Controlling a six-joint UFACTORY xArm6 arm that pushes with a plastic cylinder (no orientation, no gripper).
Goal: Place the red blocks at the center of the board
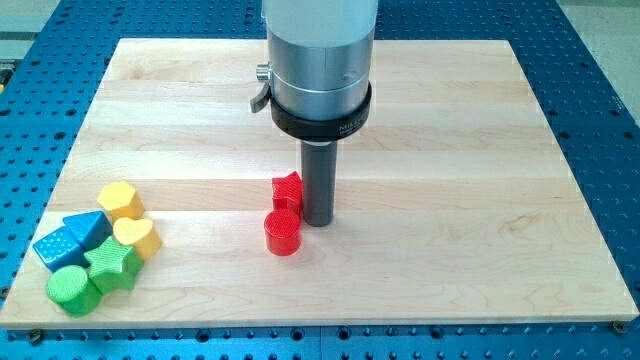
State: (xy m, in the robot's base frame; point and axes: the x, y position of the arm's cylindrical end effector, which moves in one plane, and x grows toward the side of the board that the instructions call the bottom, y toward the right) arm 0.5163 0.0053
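Resting on the wooden desk (480, 150) near its middle, my tip (318, 222) stands just to the view's right of the two red blocks, touching or nearly touching them; being a bare rod with no hand, it grips nothing. The red block of unclear shape (287, 189) sits at the tip's upper left and the red cylinder (283, 233) at its lower left, the pair touching. Well apart from the tip, toward the view's bottom left, cluster a yellow block (120, 200), a yellow heart (137, 237), two blue blocks (70, 240), a green star (113, 265) and a green cylinder (72, 289).
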